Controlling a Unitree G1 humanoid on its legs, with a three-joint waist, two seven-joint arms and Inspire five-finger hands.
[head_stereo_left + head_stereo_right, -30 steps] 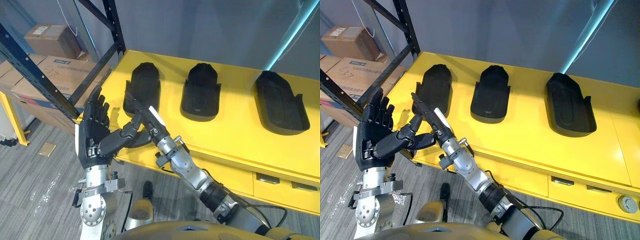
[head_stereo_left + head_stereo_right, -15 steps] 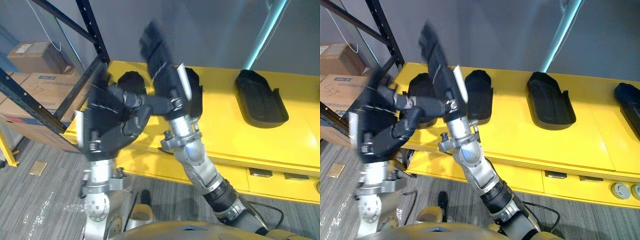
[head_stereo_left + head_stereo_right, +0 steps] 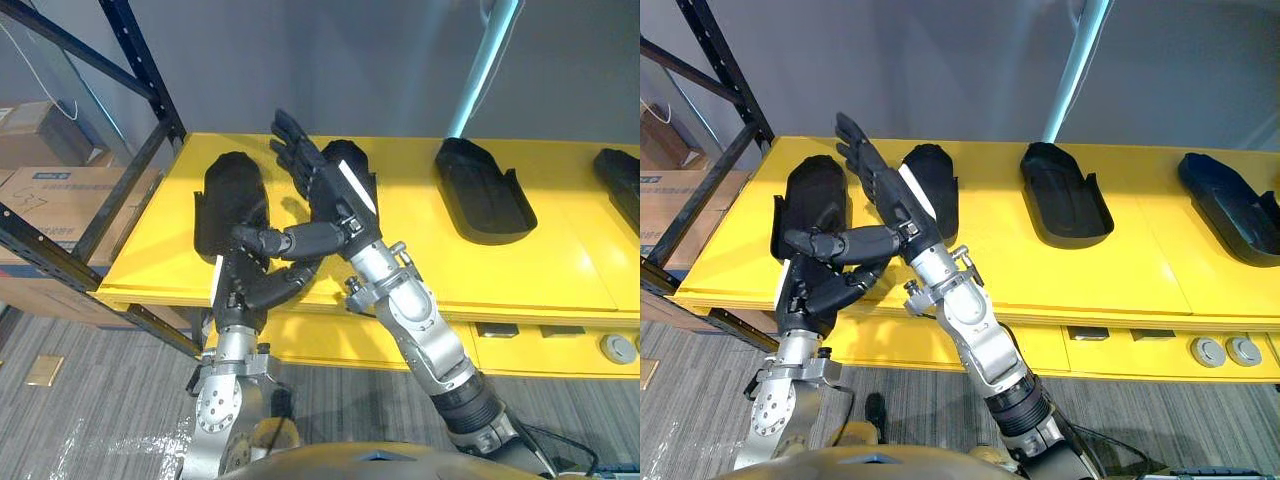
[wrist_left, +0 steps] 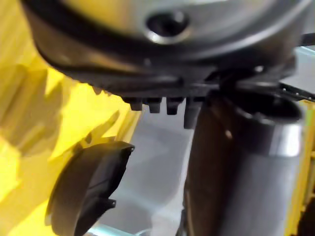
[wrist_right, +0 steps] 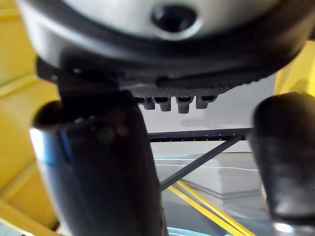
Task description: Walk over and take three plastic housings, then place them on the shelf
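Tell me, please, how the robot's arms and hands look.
The left arm and right arm are silver-grey jointed metal, the right with a black ribbed section. The right hand and left hand are dark, each white-striped along one edge.

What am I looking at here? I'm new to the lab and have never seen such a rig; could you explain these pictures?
This is a humanoid robot with two arms ending in dark fingered hands. The two wide pictures come from cameras in its head, looking down; the two close ones from cameras on its wrists. Before it stands a yellow table with four black plastic housings in a row. The right hand is raised open over the table; the left hand sits open beside it. Neither holds anything.
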